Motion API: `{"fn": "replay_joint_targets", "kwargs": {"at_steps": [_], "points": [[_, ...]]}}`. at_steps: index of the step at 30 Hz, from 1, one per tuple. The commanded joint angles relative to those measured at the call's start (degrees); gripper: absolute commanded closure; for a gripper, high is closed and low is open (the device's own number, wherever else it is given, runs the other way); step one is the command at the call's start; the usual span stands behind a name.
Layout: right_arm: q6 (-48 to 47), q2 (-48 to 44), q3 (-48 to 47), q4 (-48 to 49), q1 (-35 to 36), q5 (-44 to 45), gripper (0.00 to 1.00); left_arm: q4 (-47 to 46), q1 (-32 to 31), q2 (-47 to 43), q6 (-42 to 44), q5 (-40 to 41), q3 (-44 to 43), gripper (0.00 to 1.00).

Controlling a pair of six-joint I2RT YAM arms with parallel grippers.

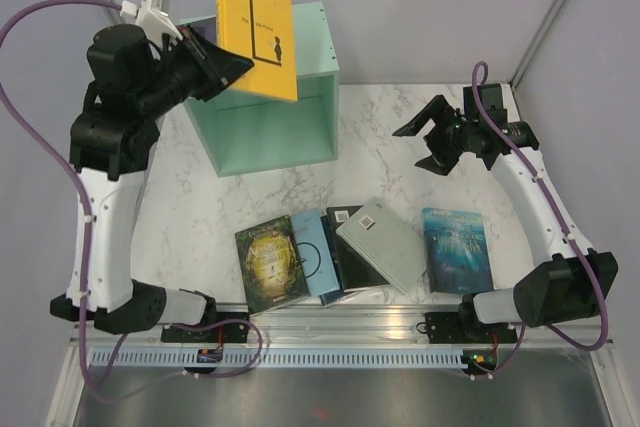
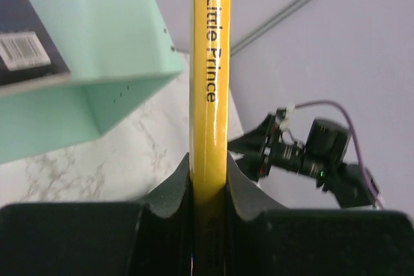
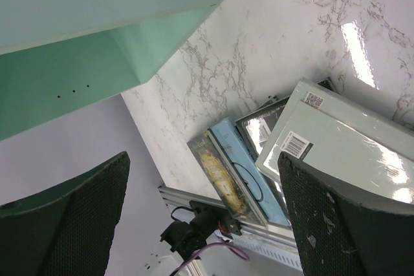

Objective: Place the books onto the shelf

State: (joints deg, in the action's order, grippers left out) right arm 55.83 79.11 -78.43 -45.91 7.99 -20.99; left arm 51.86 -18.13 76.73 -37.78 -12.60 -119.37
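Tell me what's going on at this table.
The left end effector is shut on the yellow book, holding it raised by the top of the mint-green shelf, not yet inside. The right end effector hangs open and empty over the marble table, right of the shelf. Five books lie near the front edge: a gold-art book, a light blue book, a black book and a pale green book overlap in a pile, with a teal-blue book apart on the right.
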Motion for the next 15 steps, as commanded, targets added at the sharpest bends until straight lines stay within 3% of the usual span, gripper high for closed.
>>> {"fn": "replay_joint_targets", "kwargs": {"at_steps": [1,4,7,11,15], "points": [[-0.99,-1.68,-0.14,0.21,0.10,-1.77,0.02,-19.91,8.44,4.21,-12.21,-14.36,-0.87,0.98],[-0.99,-2.21,0.74,0.30,0.10,-2.21,0.02,-27.82,14.42,5.62,-20.12,-14.39,0.89,0.98],[-0.64,-2.47,1.79,0.30,0.10,-3.08,0.02,-38.21,19.78,5.01,-29.61,-14.56,8.35,0.98],[-0.46,-3.08,1.97,0.30,0.10,-3.53,0.02,-36.58,22.43,9.31,-30.61,-16.75,5.64,0.98],[-0.81,-3.44,2.41,0.38,0.01,-3.70,0.02,-35.60,24.10,9.14,-29.81,-15.88,10.81,0.98]]}}
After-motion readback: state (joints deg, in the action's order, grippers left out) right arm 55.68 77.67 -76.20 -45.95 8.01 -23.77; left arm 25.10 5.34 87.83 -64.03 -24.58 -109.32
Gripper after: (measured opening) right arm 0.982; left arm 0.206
